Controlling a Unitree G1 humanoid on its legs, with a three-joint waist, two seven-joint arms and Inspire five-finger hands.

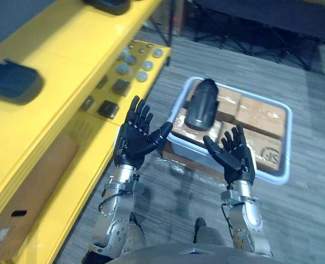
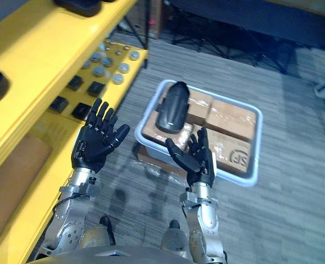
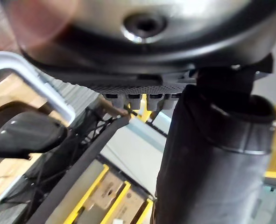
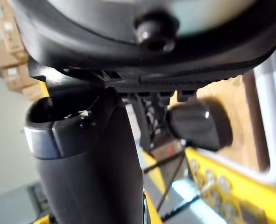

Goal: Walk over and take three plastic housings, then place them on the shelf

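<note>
A dark plastic housing [image 1: 202, 104] lies on brown blocks inside a pale tray [image 1: 283, 113] on the floor ahead. It also shows in the left wrist view as the housing [image 3: 23, 135] and in the right wrist view as the housing [image 4: 198, 123]. My left hand [image 1: 135, 135] is raised, palm inward, fingers spread, just left of the tray and empty. My right hand [image 1: 233, 154] hovers over the tray's near edge, fingers spread, empty. Two more dark housings rest on the yellow shelf: one housing [image 1: 11, 81] on the left, another housing [image 1: 110, 5] at the top.
The yellow shelf [image 1: 52, 71] runs along the left, with a lower board holding several small round and square parts [image 1: 132, 63]. A cardboard box [image 1: 33, 187] sits under it. Grey wood floor [image 1: 310, 220] spreads to the right. Dark stands are at the back.
</note>
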